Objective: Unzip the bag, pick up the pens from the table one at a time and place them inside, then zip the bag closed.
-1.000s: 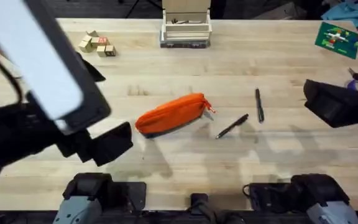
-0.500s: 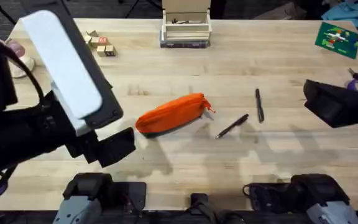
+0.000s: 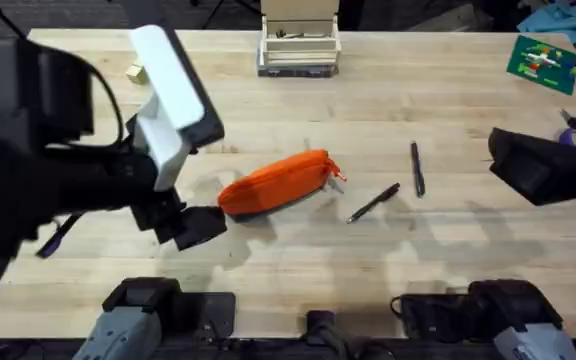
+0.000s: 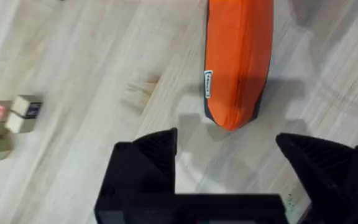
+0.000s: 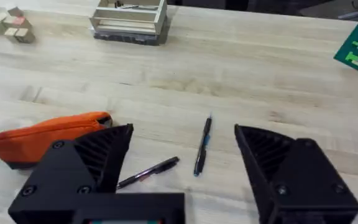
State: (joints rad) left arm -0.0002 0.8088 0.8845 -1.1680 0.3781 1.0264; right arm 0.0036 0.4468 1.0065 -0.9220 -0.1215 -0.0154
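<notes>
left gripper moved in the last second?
Yes. In the overhead view the left gripper has shifted right, closing on the near end of the bag, which lies where it did on the table. Its fingers are open.

Two pens (image 3: 373, 203) (image 3: 417, 168) lie right of the bag (image 3: 274, 183).

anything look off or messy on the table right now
Nothing stands out. The bag lies zipped and intact on the table, and the two pens lie loose beside it, apart from each other. Nothing spilled or damaged.
</notes>
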